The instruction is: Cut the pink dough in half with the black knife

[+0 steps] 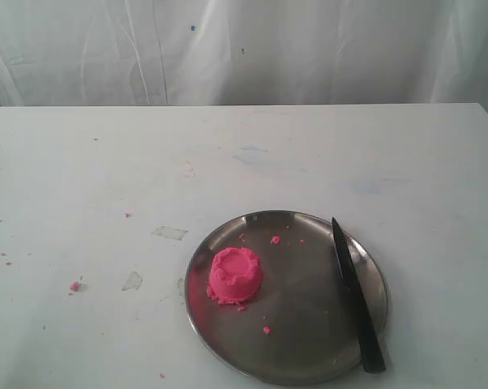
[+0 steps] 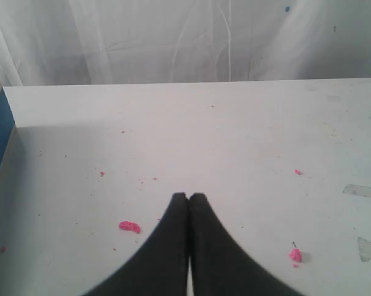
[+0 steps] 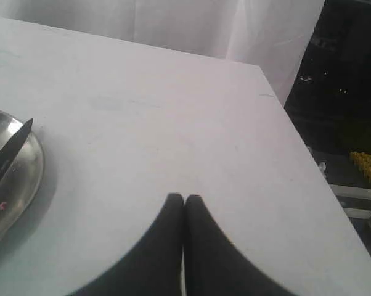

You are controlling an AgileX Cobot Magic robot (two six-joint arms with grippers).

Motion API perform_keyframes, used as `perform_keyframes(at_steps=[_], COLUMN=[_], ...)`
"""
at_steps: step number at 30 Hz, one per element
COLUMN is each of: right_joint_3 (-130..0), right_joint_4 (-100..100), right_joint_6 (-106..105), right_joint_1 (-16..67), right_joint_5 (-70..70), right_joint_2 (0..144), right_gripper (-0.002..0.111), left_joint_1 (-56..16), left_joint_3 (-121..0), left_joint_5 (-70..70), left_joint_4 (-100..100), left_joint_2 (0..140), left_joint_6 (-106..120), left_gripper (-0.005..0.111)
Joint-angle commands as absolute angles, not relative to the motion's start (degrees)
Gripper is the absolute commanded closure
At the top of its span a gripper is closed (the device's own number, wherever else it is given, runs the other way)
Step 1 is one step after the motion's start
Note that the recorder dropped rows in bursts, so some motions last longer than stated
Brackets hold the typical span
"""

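Across right rim of plate [image 1: 309, 324], black knife [image 1: 356, 300] lies handle nearward, closest to clenched right fingers [image 3: 167, 246]; left fingers [image 2: 167, 246] likewise clenched, empty.

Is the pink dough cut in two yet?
No, the dough is one whole round mound on the plate, away from the knife.
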State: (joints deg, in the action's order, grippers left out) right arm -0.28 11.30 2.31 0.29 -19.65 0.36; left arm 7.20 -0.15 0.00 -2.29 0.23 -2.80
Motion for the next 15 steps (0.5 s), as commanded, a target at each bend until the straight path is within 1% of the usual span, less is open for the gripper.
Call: perform_keyframes(at_steps=[1,9,15], right_joint_3=[0.0,0.0,0.0], right_joint_4=[13.2,13.4,7.1], right_joint_6=[0.9,0.0,0.0], right_joint_1=[0.0,0.0,0.0], right_joint_5=[-19.1,-14.2,-10.1], right_joint_2=[0.0,0.0,0.0], right_gripper=[0.108,0.108,0.108], left_joint_1=[7.3,7.3,7.3], left_joint_3=[0.0,0.0,0.0], left_joint_5=[-0.3,-0.3,-0.3], left_joint_4=[-2.9,-2.9,-2.9], left_joint_2=[0.0,0.0,0.0], left_joint_6=[-2.8,-2.8,-2.8], left_gripper=[0.107,0.107,0.107])
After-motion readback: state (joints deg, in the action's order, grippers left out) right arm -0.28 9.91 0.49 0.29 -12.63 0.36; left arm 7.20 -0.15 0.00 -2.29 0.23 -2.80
